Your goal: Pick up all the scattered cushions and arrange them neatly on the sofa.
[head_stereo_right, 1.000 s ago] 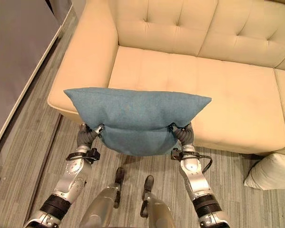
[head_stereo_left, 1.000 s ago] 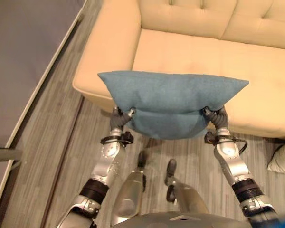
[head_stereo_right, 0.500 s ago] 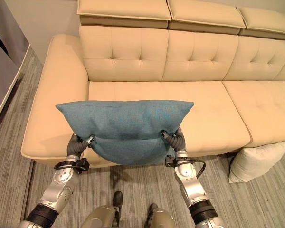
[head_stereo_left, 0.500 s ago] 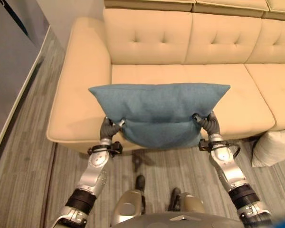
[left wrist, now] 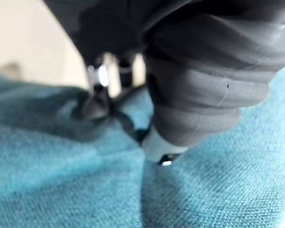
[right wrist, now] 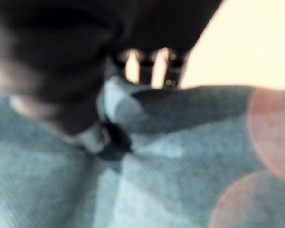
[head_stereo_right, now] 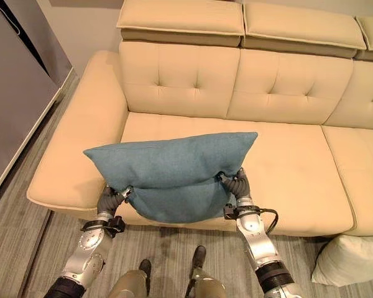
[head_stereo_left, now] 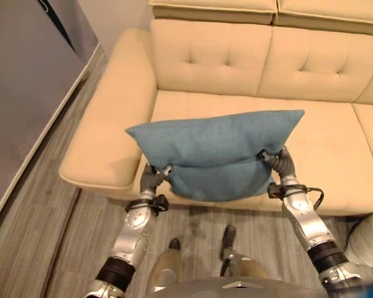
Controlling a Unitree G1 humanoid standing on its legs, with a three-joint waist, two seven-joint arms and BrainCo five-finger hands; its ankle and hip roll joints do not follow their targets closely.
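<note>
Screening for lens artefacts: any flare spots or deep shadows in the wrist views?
Right wrist view: two reddish flare spots over the blue cushion, shadow in its crease by the right hand. Left wrist view: no flare, shadowed crease beside the left hand.

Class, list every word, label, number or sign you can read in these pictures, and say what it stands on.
None: no readable text anywhere.
Blue fabric cushion, pinched by the left hand and right hand: plain.
Cream tufted leather sofa: plain.
White cushion on the grey wood floor: plain.

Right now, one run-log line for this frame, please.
left hand: pinching cushion | right hand: pinching cushion | cushion: held over sofa front edge | second cushion: on floor
</note>
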